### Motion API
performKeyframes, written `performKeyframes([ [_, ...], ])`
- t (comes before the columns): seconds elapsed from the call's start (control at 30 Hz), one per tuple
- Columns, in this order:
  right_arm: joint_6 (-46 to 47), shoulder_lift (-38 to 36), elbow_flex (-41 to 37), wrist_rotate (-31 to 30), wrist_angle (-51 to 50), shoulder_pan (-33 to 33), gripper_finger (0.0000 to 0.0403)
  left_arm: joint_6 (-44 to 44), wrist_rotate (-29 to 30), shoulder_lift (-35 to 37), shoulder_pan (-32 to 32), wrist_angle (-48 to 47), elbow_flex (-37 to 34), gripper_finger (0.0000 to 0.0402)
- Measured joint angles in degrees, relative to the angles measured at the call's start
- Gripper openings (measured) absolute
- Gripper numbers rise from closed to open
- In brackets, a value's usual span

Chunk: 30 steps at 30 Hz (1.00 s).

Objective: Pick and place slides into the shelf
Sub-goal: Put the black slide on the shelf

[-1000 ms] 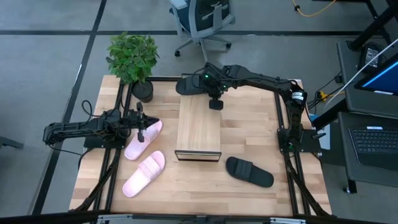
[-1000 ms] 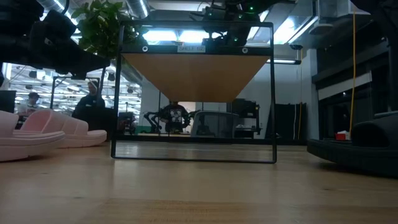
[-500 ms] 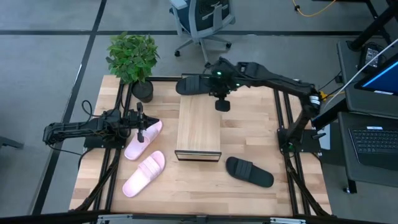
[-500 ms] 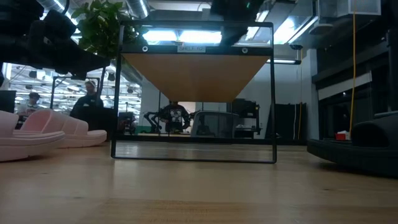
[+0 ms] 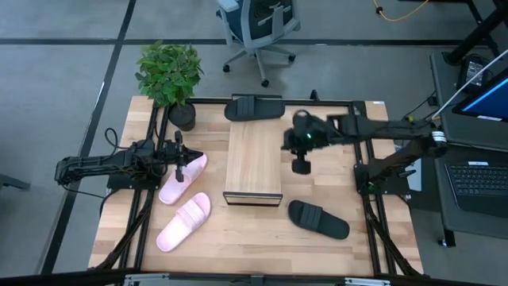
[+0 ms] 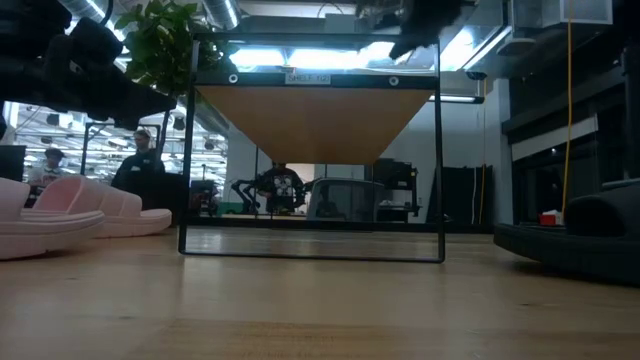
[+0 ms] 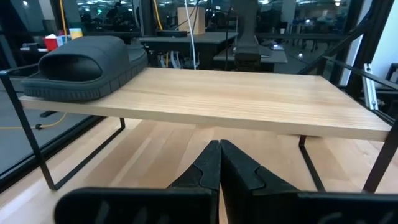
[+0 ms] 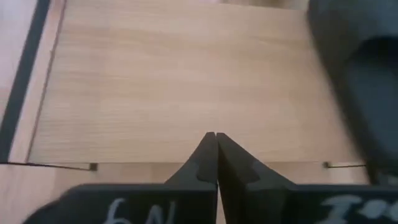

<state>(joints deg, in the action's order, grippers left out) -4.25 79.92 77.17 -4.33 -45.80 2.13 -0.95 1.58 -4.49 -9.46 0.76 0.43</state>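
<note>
One black slide sits on the shelf's far end. Second black slide lies on the desk near its front right corner; pink pair toward the left edge. Right gripper off the shelf's right side, fingers pressed together, empty. Left gripper over the pink slide, also closed. Likely between picks: next, open and descend on the loose black slide
</note>
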Motion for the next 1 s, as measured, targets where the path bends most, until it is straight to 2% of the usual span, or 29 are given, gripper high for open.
performKeyframes([
  [0.17,9.33,-6.55,-12.06,-7.03,5.22,-6.4,0.0,-0.04,0.0,0.0,-0.01,-0.01,0.0,0.0],
  [0.3,15.46,-9.85,-17.95,-12.78,5.97,-11.58,0.0,-0.06,-0.53,0.0,0.0,-0.09,0.01,0.0],
  [0.53,29.73,-13.52,-23.72,-17.94,6.73,-20.05,0.0,1.17,-0.68,0.0,0.01,-0.11,0.01,0.0],
  [0.8,47.96,-13.71,-28.91,-25.08,8.21,-33.03,0.0,1.51,-0.74,0.0,-0.01,-0.12,0.01,0.0],
  [1.0,55.55,-12.52,-29.23,-31.41,8.32,-42.24,0.0,1.46,-0.83,0.0,-0.01,-0.16,0.01,0.0],
])
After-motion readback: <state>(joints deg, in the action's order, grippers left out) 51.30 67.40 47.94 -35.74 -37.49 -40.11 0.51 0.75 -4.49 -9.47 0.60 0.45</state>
